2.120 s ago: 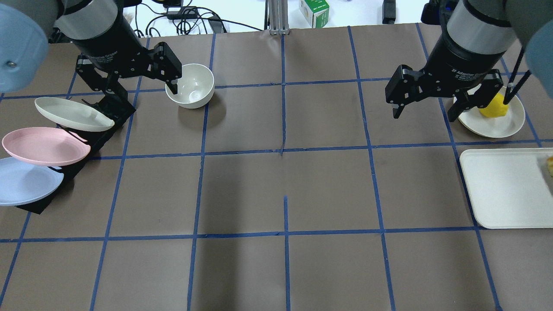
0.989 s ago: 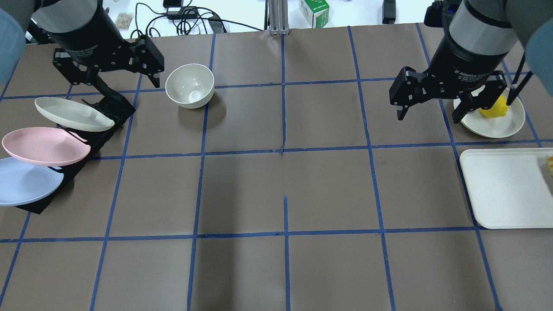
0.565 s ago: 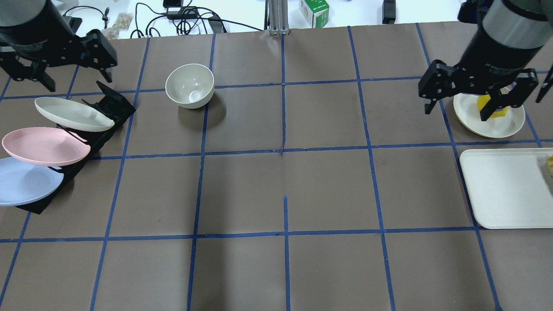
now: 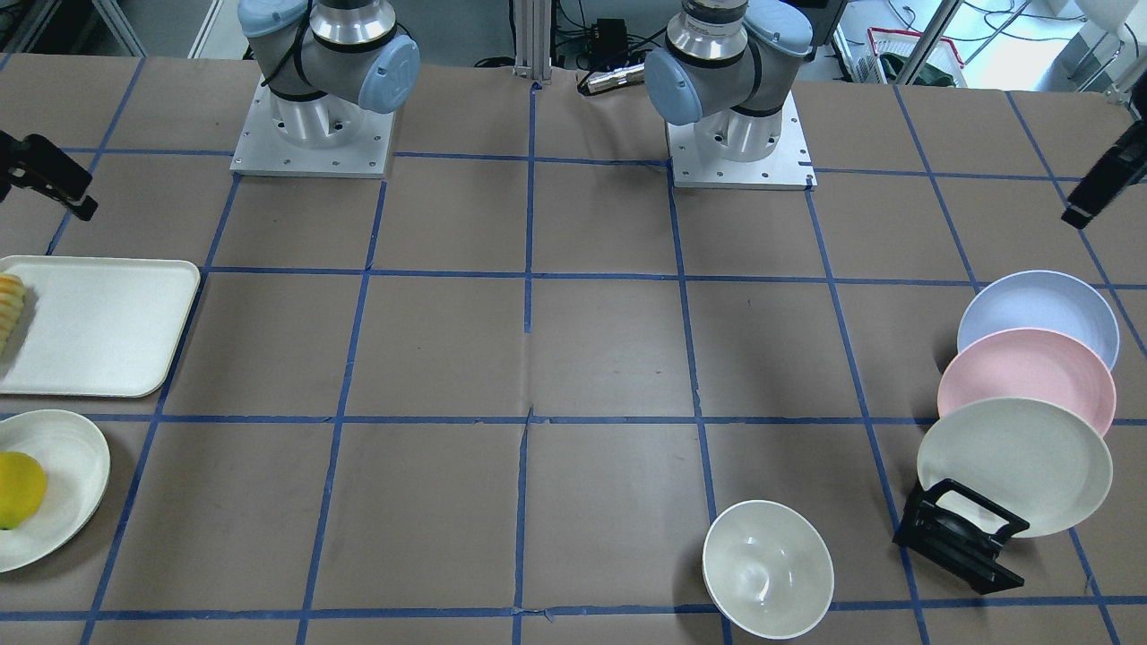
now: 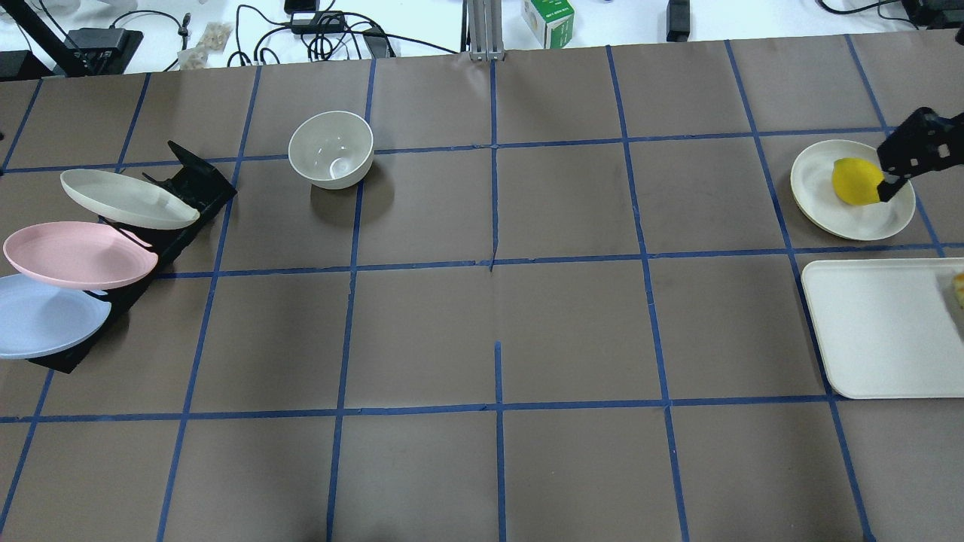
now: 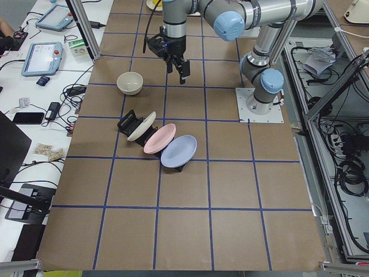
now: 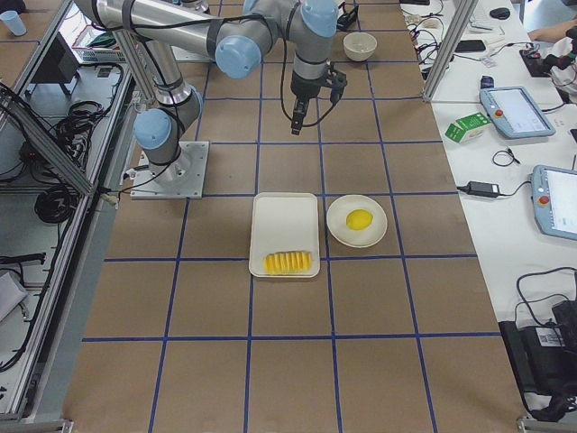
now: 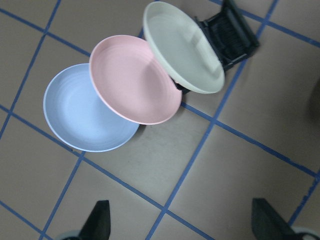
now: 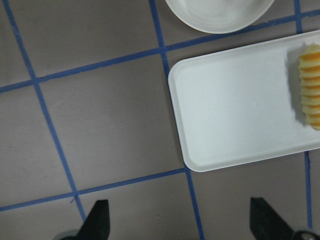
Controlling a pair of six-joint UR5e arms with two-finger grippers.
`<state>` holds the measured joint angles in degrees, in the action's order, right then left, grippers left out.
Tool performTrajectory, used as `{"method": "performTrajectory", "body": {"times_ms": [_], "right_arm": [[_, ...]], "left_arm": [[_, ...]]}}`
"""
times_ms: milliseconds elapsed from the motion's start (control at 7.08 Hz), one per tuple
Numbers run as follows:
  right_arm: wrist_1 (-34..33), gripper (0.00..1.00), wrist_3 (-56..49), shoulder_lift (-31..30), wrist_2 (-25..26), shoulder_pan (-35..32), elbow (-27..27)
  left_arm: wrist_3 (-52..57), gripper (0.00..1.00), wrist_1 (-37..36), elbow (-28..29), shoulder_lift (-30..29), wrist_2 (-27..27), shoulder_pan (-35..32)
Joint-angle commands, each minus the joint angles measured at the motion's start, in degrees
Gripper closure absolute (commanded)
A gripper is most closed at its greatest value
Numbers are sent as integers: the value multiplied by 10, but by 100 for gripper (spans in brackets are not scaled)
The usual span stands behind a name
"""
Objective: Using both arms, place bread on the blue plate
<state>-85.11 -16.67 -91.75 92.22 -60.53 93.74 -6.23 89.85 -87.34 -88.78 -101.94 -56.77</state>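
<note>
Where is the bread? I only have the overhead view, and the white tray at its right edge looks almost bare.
Observer: The bread lies across one end of the white tray; your view cuts nearly all of it off.
Operator: I see only one claw. Where is the other?
Observer: The left gripper hangs open and empty above the table, looking down on the blue plate.
Operator: And the black thing beside the yellow fruit?
Observer: That is the right gripper; its own camera shows it open too, with the tray's corner below.
</note>
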Motion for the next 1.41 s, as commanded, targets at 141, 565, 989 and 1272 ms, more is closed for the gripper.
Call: {"method": "performTrajectory", "body": {"times_ms": [141, 565, 989, 1272], "right_arm": [[-128, 0, -171, 43, 30, 112, 56], [-314, 0, -317, 102, 29, 196, 119], [-401, 0, -343, 196, 31, 224, 121], [-427, 0, -366, 227, 31, 224, 123]], "left_arm": [[59, 0, -137, -65, -62, -4, 105], [80, 0, -221, -118, -125, 4, 179], [60, 4, -230, -118, -170, 2, 179], [64, 23, -229, -119, -178, -4, 179]]}}
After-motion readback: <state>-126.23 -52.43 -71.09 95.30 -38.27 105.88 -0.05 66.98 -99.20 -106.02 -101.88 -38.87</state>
